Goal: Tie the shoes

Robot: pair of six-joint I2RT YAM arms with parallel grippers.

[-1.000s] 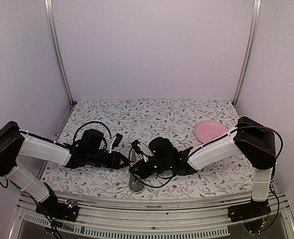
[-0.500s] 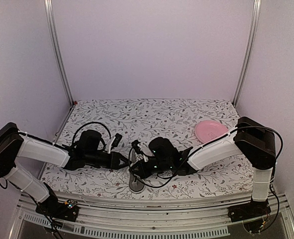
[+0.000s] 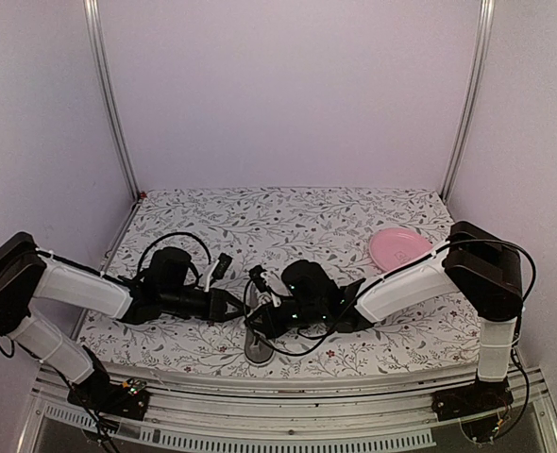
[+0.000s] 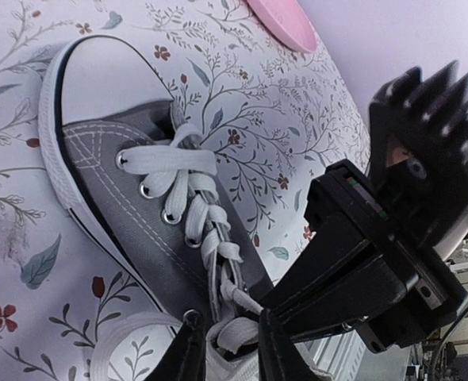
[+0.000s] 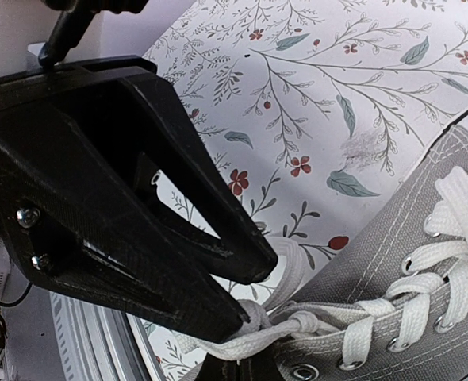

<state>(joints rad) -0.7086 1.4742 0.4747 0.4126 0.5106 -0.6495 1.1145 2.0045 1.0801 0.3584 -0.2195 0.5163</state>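
Left hand, right hand at one sneaker's laces.

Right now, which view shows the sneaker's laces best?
Left wrist: the laces run in full from the toe cap to the top eyelets. Right wrist shows nearly all the rows, but not the toe cap. Top external: the sneaker is mostly covered and its laces are unreadable.
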